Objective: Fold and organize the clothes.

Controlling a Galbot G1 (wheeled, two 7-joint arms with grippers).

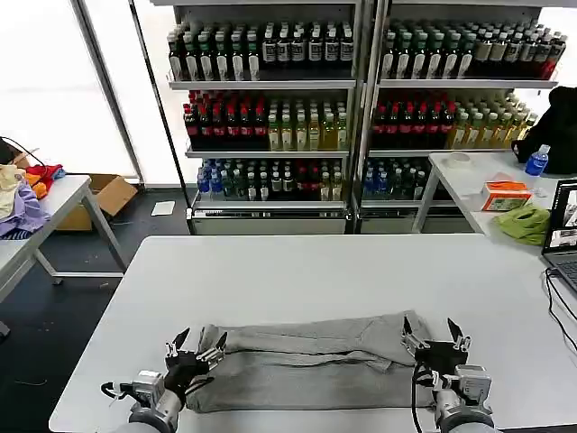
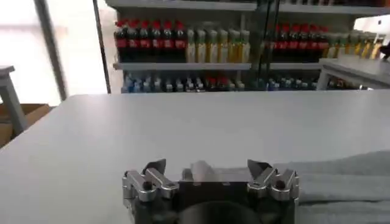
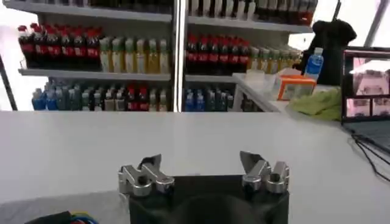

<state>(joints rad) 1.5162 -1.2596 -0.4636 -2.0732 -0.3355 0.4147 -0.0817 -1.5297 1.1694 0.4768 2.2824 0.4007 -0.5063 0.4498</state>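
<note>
A grey shirt (image 1: 311, 356) lies folded into a long flat band along the near edge of the white table (image 1: 297, 271). My left gripper (image 1: 195, 341) hovers open at the band's left end, the cloth's edge between its fingers. My right gripper (image 1: 435, 333) stands open at the right end, just past the cloth. From the left wrist, its gripper (image 2: 206, 166) points across the table with grey cloth (image 2: 341, 176) beside it. In the right wrist view, that gripper (image 3: 200, 161) is open over bare tabletop, with a strip of grey fabric (image 3: 61, 207) near the arm.
Shelves of drink bottles (image 1: 270, 108) stand behind the table. A side table on the right holds a lime-green cloth (image 1: 526, 222), an orange box (image 1: 505, 193) and a laptop (image 1: 563, 225). A left table carries a coloured garment heap (image 1: 22, 194). A cardboard box (image 1: 108, 194) sits on the floor.
</note>
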